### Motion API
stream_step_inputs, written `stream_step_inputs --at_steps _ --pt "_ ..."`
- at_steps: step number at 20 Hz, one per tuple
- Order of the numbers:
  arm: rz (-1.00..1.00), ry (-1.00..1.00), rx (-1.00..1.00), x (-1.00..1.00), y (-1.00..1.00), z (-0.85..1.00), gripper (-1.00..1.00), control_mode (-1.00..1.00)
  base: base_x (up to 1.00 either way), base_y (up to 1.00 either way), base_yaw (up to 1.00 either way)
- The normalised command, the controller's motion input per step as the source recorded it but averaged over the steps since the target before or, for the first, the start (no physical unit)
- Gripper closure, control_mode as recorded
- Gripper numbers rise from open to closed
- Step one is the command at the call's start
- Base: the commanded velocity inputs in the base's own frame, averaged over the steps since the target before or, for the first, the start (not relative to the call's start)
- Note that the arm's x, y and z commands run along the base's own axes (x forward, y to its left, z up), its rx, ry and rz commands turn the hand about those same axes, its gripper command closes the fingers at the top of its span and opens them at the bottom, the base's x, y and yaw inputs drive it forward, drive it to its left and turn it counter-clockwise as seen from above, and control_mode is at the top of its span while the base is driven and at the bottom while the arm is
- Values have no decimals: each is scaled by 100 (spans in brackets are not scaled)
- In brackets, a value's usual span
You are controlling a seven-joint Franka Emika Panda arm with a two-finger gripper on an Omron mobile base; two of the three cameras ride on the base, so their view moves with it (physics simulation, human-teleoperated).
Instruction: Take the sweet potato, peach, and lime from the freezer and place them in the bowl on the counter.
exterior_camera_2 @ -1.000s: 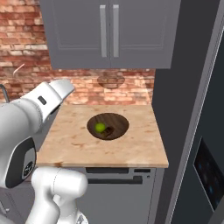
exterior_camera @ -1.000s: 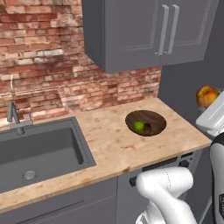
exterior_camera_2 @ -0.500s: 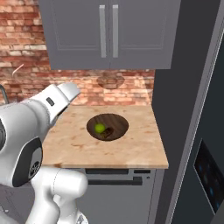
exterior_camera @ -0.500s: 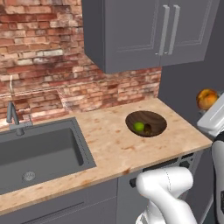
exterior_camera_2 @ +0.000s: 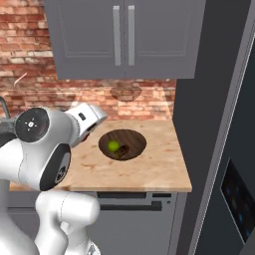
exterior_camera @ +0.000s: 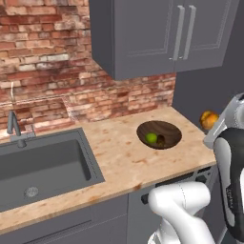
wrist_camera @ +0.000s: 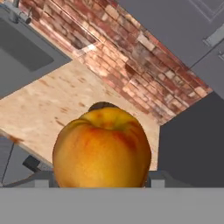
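Peach [wrist_camera: 102, 148] gripped in end effector [wrist_camera: 102, 177], fingertips mostly hidden, bowl [exterior_camera: 159, 135] holding lime [exterior_camera: 151, 138], possibly sweet potato [exterior_camera: 161, 140], on surface [exterior_camera: 125, 157]

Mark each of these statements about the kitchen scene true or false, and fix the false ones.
1. The lime lies in the bowl. True.
2. The claw is empty. False: it is shut on the peach.
3. The bowl stands on the counter, right of the sink in the left base view. True.
4. The peach is already in the bowl. False: it is held in the air beyond the counter's right end.
5. The wall cabinet doors are open. False: both are closed.
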Motion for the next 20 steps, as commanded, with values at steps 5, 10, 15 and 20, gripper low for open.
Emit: stream_step_inputs --at_steps 5,10,15,20 --pt "0 22 0 80 0 -40 100 -100 0 0 0" --pt "0 21 0 91 0 -46 100 -100 0 0 0" --pt "0 9 4 54 -9 -50 100 -100 0 0 0" --pt "0 4 6 46 -15 -41 100 -100 0 0 0"
